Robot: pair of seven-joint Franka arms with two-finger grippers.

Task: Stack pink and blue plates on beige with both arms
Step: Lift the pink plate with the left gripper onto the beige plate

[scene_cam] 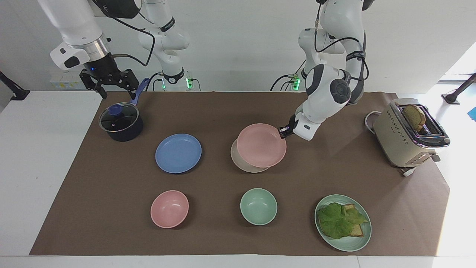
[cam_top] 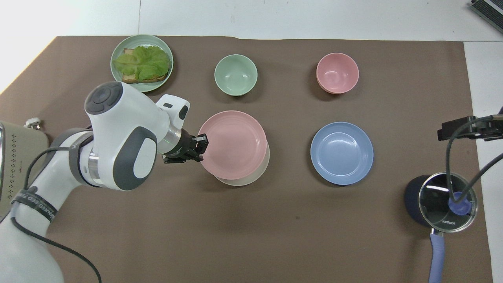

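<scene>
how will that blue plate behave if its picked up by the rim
The blue plate looks like rigid matte plastic, so probably stiff and light. The left gripper carries the matching pink plate by its edge without visible sag. Gripped at one edge, it may tilt.

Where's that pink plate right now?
The pink plate is held by its rim in the left gripper, up over the beige plate at the table's middle and covering most of it. The blue plate lies beside them, toward the right arm's end.
</scene>
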